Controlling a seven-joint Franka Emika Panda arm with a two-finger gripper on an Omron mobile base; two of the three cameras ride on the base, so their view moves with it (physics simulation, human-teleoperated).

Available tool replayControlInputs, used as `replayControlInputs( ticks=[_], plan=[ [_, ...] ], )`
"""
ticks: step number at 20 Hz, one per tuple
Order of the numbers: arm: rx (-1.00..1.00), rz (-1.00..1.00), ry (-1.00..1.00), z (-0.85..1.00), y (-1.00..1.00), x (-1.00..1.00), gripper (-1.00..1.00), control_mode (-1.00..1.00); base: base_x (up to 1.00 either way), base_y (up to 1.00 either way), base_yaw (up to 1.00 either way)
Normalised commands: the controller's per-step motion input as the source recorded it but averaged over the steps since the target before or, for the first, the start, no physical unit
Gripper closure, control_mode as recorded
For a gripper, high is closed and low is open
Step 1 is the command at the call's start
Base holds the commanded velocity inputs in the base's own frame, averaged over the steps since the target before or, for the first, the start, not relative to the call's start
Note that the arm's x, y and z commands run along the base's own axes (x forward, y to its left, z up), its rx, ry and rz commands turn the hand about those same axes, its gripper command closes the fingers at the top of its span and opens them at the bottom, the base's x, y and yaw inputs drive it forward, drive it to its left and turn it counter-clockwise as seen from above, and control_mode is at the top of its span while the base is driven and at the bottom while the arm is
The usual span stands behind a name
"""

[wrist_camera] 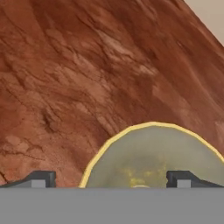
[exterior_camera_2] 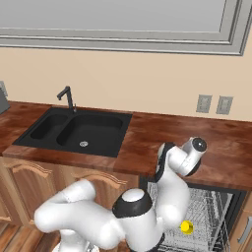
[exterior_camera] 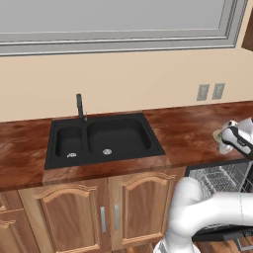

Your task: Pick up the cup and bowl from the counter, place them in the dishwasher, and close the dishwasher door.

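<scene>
Counter (exterior_camera: 188, 131) glossy wood | bowl (wrist_camera: 157, 157) on it | fingers (wrist_camera: 111, 179) spread over bowl

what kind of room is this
A rendered home kitchen, most likely. A black double sink with a dark faucet is set into a long reddish-brown glossy wood countertop, light wood arched-panel cabinet doors sit below, and a black-framed dishwasher stands open with its grey wire rack showing.
</scene>
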Motion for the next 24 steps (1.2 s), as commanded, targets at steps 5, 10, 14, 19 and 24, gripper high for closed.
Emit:
replayControlInputs(
  ticks=[5, 10, 14, 19, 24],
  plan=[
    [0.0, 0.0, 0.0, -0.12, -0.09, 0.24, 1.0, -1.0, 0.0, 0.0, 0.0],
    [0.0, 0.0, -0.02, 0.25, 0.0, -0.22, 1.0, -1.0, 0.0, 0.0, 0.0],
    [0.0, 0.0, -0.07, 0.39, 0.1, -0.58, 1.0, -1.0, 0.0, 0.0, 0.0],
    [-0.02, 0.0, -0.06, 0.11, 0.39, -0.62, 1.0, -1.0, 0.0, 0.0, 0.0],
    [-0.01, 0.0, -0.03, 0.04, 0.35, -0.65, 1.0, -1.0, 0.0, 0.0, 0.0]
  ],
)
